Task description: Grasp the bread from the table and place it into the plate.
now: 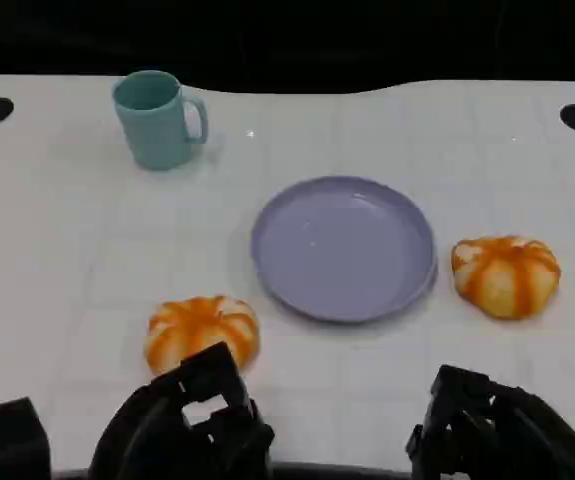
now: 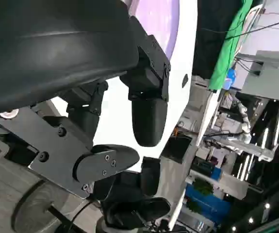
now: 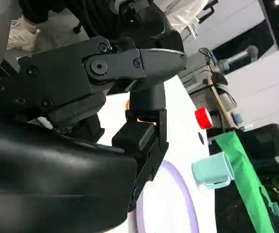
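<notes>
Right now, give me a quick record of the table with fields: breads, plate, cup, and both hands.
left bread: on table, just ahead of left hand
right bread: on table, right of plate
plate: purple, centre, empty
cup: teal, upright, far left
left hand: near edge, holds nothing
right hand: near edge, holds nothing

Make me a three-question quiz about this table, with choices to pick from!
1. Where is the cup?
A. far left of the table
B. on the plate
C. beside the right hand

2. How many breads are on the table?
A. one
B. two
C. four

3. What is on the plate?
A. a bread
B. the cup
C. nothing

Answers:
1 A, the cup stands at the far left, apart from the plate.
2 B, the left bread lies near the left hand, the right bread lies right of the plate.
3 C, the purple plate is bare.
</notes>
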{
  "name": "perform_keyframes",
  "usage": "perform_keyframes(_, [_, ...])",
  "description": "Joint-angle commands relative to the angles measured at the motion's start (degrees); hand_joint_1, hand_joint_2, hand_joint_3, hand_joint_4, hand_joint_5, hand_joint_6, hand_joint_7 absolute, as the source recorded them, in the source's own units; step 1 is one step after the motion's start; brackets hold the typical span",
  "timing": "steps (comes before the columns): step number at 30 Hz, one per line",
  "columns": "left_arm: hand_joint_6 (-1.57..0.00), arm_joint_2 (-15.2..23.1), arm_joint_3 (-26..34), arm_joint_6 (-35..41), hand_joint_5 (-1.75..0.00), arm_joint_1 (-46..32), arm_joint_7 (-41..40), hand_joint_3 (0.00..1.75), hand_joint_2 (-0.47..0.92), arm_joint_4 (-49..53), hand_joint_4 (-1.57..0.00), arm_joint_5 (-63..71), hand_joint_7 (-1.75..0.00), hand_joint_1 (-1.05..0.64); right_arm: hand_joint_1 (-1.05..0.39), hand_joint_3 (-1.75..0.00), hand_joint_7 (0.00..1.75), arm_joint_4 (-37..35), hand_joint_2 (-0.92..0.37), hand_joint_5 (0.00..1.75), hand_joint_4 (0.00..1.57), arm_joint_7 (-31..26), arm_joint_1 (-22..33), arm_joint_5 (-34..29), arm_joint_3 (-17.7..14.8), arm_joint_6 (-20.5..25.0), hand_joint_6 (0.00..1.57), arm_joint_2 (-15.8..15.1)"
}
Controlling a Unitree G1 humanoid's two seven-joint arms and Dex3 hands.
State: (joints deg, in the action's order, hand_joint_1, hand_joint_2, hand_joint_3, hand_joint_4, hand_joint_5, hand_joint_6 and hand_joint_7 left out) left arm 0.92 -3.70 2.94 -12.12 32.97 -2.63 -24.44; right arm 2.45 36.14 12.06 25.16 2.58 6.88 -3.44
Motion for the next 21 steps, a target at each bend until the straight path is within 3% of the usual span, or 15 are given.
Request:
perform_keyframes(1, [-0.57,0.7,0.2,-0.9,-1.75,-0.3,0.2,0.82,0.47,-0.4,-0.73,0.3,-1.75,-0.20,-0.70,-0.27,1.36,-0.1,-0.92,1.62,0.83,0.5,0.0,0.7,-0.7,-0.7,0.73,-0.5])
perform_keyframes(21, [-0.57,1.3,0.7,-0.5,-1.75,-0.1,0.3,0.81,0.47,-0.6,-0.75,-0.2,-1.75,-0.19,-0.69,-0.27,1.34,1.2,-0.92,1.62,0.84,-0.5,-0.1,0.2,-0.4,-0.2,0.75,-0.2])
